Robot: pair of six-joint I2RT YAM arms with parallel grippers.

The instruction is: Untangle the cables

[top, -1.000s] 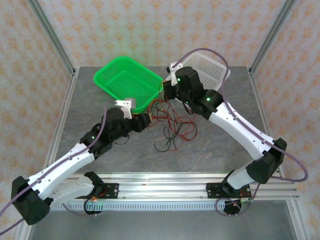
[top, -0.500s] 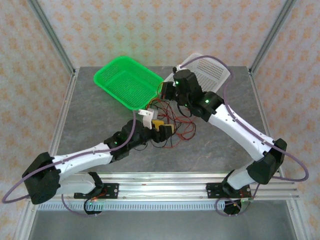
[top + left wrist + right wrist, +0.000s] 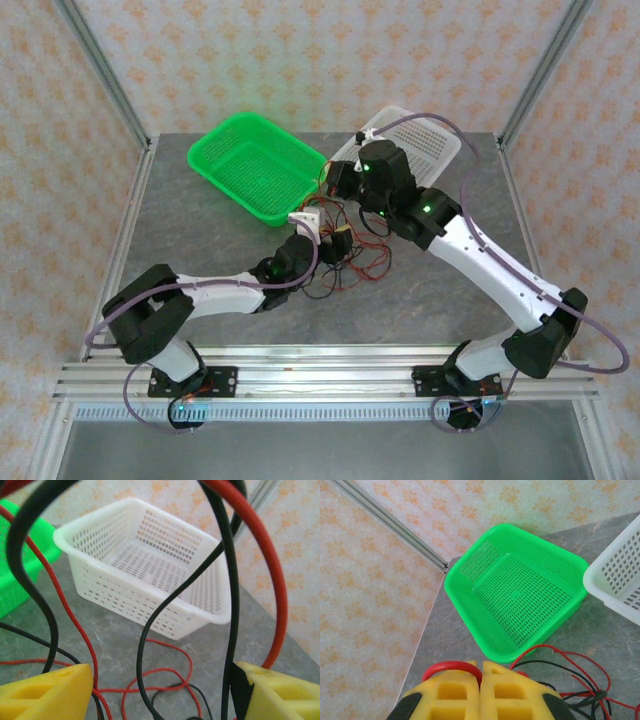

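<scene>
The cables (image 3: 368, 262) are a tangle of thin red and black wires on the grey table between the two arms. My left gripper (image 3: 338, 246) sits low inside the tangle. In the left wrist view its yellow fingers (image 3: 47, 692) stand wide apart, so the left gripper (image 3: 162, 697) is open, with a black wire (image 3: 142, 645) and a red wire (image 3: 274, 580) hanging between and in front of them. My right gripper (image 3: 330, 186) hovers over the tangle's far edge. In the right wrist view it (image 3: 481, 669) is shut on a red cable (image 3: 451, 667) that loops out over one finger.
A green basket (image 3: 205, 165) lies at the back left of the table, and its rim (image 3: 470, 610) is just beyond my right fingers. A white basket (image 3: 440, 145) lies tilted at the back right, with its wall (image 3: 115, 592) ahead of my left gripper. Metal frame posts stand at the corners.
My left arm has stretched forward and right, from beside the green basket into the tangle, and its jaws have opened wider. The right gripper stays shut and has barely shifted.
</scene>
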